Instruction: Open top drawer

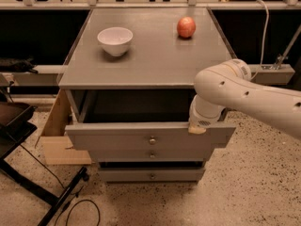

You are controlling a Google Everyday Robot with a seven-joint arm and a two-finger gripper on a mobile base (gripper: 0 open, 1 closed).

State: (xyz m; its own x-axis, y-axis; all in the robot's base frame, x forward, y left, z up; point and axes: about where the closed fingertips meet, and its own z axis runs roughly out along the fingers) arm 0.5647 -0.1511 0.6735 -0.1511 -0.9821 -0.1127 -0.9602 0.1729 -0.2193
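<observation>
A white bowl (pixel 115 40) and an apple (pixel 186 27) sit well apart on the cabinet top (pixel 155 67); a cardboard box (pixel 54 124) stands beside it.

**Matt grey cabinet, glossy white arm**

The gripper (pixel 197 129) has a pale cream, plastic-looking tip and rests on the upper edge of the top drawer (pixel 117 138). The arm (pixel 244 95) behind it has a smooth, glossy white shell. Drawer front: flat matt grey. Left of the claw is a small shiny metal knob (pixel 152 140). Beyond the claw the cabinet top (pixel 155 62) is smooth matt grey, with a glossy white bowl (pixel 115 40) and a smooth red apple (pixel 186 27). Far left of the claw: plain brown cardboard box (pixel 54 121). Below it: speckled stone-like floor (pixel 244 192).
</observation>
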